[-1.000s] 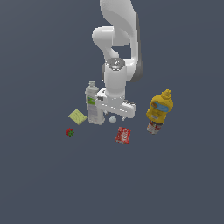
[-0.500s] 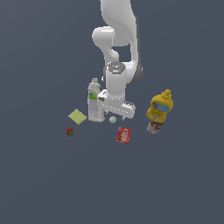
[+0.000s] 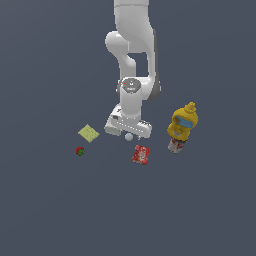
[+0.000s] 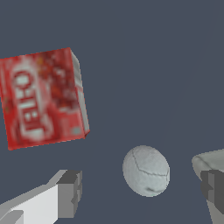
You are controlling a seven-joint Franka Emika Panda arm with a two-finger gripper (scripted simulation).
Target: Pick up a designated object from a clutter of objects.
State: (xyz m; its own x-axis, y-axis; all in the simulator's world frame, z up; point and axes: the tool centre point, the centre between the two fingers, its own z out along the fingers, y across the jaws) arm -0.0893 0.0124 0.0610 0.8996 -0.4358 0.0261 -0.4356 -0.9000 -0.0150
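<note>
Your gripper (image 4: pixel 140 192) is low over the tabletop (image 3: pixel 50 210), and its jaws are wide apart. The little pale ball (image 4: pixel 146 170) sits between them, and you can see a gap on each side. The red box (image 3: pixel 141 154) lies near it. The yellow mustard bottle (image 3: pixel 182 127) stands off to the exterior view's right.
</note>
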